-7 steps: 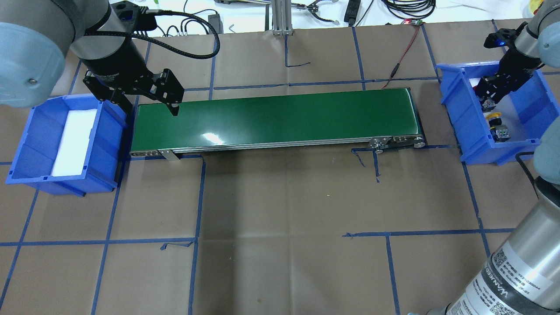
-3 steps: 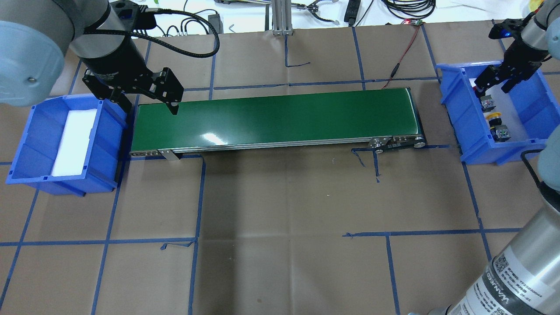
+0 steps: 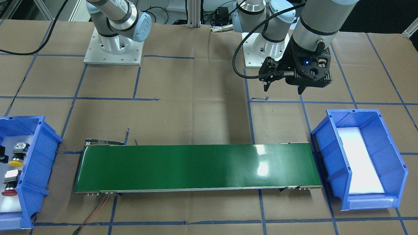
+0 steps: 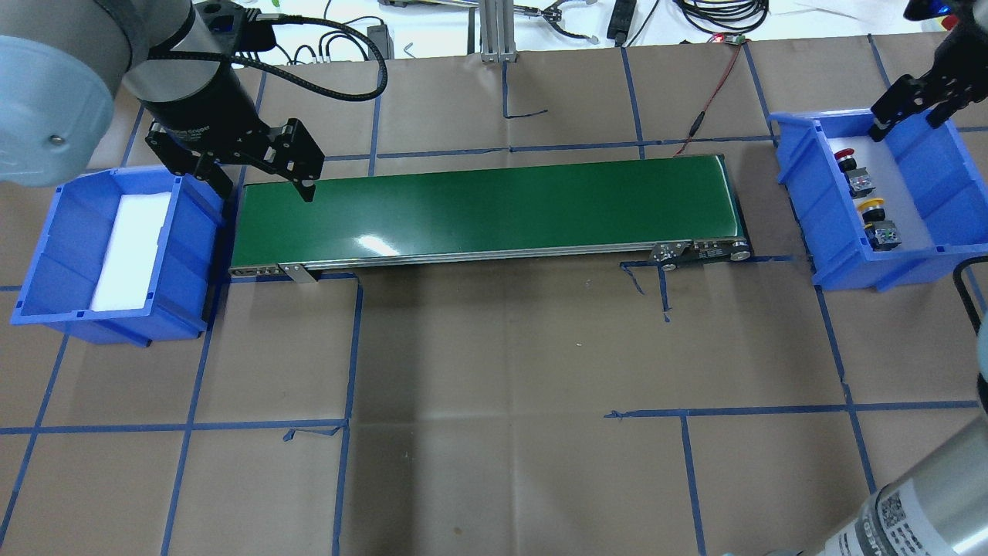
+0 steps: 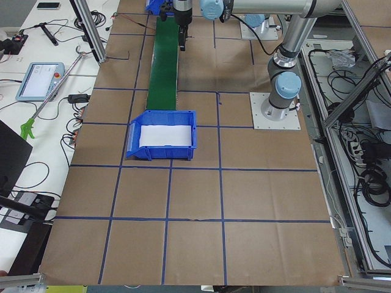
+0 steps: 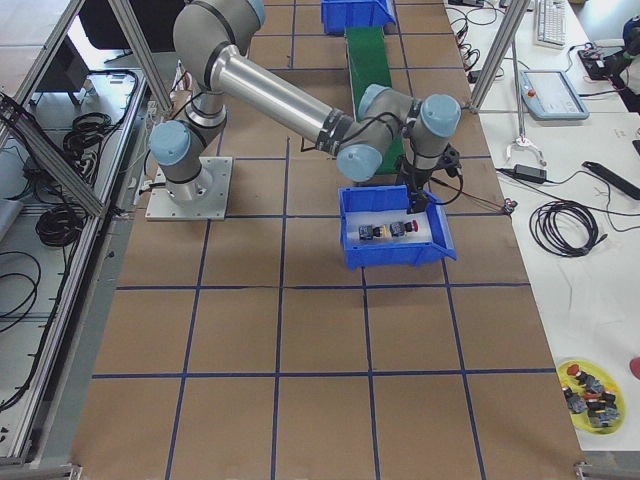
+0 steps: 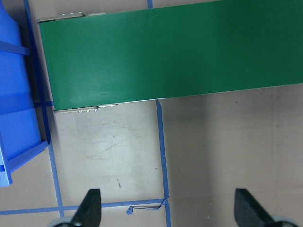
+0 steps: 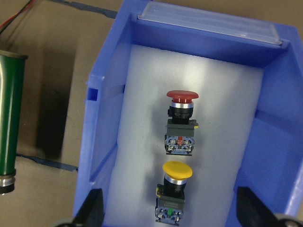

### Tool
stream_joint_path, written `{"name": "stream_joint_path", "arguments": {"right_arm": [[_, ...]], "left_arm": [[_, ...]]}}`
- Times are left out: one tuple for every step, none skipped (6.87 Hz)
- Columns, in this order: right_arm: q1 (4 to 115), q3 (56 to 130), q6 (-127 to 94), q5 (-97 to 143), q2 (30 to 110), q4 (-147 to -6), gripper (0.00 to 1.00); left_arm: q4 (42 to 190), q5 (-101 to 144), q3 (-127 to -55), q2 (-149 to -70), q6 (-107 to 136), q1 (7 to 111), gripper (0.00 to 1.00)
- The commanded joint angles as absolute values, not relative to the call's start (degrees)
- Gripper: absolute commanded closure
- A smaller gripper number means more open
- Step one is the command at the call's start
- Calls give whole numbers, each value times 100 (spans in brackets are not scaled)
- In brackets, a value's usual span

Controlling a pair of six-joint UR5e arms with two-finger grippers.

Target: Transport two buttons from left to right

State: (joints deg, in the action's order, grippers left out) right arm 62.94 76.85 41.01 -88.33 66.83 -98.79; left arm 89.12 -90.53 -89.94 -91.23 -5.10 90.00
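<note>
Risen clear of the right-hand blue bin (image 8: pixel 102 118), the right gripper (image 4: pixel 905 128) hangs with fingers wide, empty. Inside, on white foam (image 8: pixel 137 156), lie the red button (image 8: pixel 181 123) and yellow button (image 8: pixel 174 194). The left gripper (image 7: pixel 165 210), fingers wide, hovers by the conveyor belt's (image 4: pixel 494 205) left end.

In the front view the right bin (image 3: pixel 39 163), off the belt's (image 3: pixel 196 168) right end, is cut by the picture's edge. The right hand (image 4: pixel 908 126) loses its top to the overhead view's edge. The yellow button's (image 8: pixel 177 170) body runs off the wrist view's bottom. From the left side, the right bin's contents are too small to tell.
</note>
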Motion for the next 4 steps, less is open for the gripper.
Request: {"name": "stream_joint_path", "arguments": {"right_arm": [[6572,7734,3852,-8868,7529,-9274,0],[6887,7700,2779,-8851,7767,-9194,0],[7117,7751,2177,-8842,7944,-9115,0],[7563,7769,1727,-8850,7998,-9097,0]], "left_arm": [[8912,-9053,-8974,-9123,-510,9000,0],[8912,-9053,-8965,-9123,-510,9000,0],[8912,-9061,-8956,-9132,-510,9000,0],[8912,-9062,-8956,-9132,-510,9000,0]]}}
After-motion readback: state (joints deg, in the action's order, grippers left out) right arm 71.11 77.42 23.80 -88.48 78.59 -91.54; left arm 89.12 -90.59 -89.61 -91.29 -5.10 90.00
